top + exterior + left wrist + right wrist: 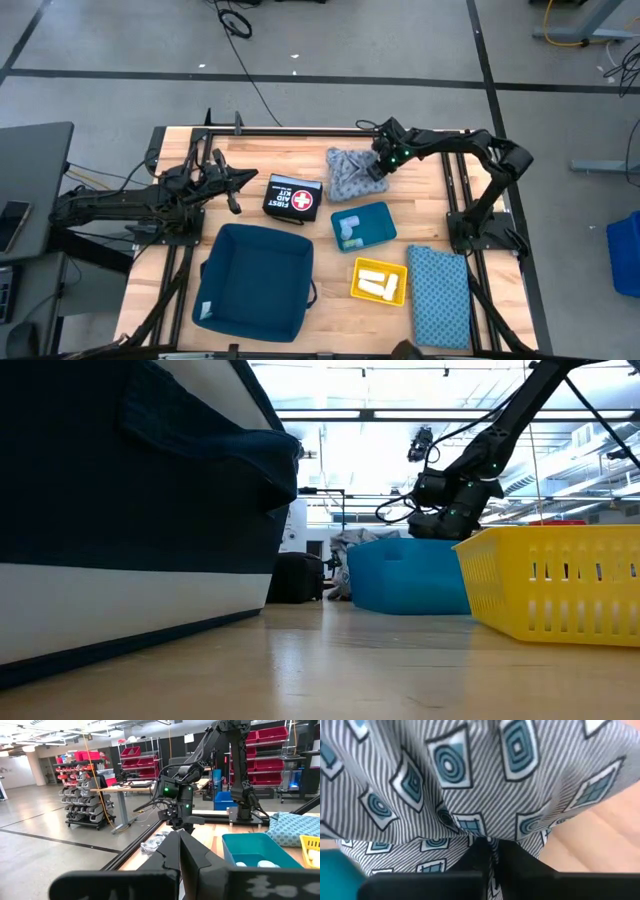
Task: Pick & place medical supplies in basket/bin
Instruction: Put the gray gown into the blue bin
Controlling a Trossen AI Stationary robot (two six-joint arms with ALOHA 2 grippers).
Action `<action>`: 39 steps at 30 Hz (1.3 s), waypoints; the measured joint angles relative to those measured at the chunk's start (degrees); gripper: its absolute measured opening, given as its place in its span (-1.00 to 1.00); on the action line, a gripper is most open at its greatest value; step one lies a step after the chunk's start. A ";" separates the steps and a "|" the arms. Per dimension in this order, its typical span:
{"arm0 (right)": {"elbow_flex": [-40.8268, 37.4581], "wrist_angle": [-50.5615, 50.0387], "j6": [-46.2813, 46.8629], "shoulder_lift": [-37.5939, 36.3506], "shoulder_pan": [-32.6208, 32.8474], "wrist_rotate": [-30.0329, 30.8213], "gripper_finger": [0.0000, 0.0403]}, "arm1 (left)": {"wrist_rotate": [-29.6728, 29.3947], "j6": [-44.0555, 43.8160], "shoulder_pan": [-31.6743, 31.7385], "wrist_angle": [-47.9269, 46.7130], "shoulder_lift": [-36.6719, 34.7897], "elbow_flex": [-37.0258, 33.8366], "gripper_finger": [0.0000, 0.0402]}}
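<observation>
Grey-blue cloth bundle (349, 172) sits at the bench's far edge — my right end effector (380, 166) is clamped on its folds. I'd lift straight up, slowly, checking nothing drags — left end effector (236, 180) idle, fingers together.

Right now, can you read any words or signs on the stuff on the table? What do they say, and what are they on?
"FIRST AID KIT", white letters on the black pouch, beside a white cross on a red circle.
A smaller line of print under those words is too small to read.
Nothing else on the table carries readable text; the cloth bundle that the right gripper pinches has only printed shapes.
</observation>
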 joint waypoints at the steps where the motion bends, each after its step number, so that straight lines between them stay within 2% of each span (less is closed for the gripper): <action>1: -0.03 -0.09 -0.10 0.01 0.17 -0.73 -0.92 | 0.00 0.00 0.00 -0.01 0.00 -0.01 -1.00; 7: -0.29 -0.81 -1.58 -3.29 1.94 -0.94 -0.95 | 0.00 0.01 0.00 -0.01 0.02 -0.01 -1.00; 24: -0.23 -0.58 0.22 -25.59 2.90 0.84 -0.95 | 0.00 -0.07 0.00 0.04 0.04 -0.01 -1.00; 29: -0.21 -0.94 0.80 -28.14 2.90 0.79 -0.95 | 0.00 -0.07 0.00 0.04 0.04 -0.01 -1.00; 39: -0.16 -6.01 -0.93 -28.40 2.88 -1.19 -0.95 | 0.01 -0.07 0.00 0.06 0.04 0.00 -1.00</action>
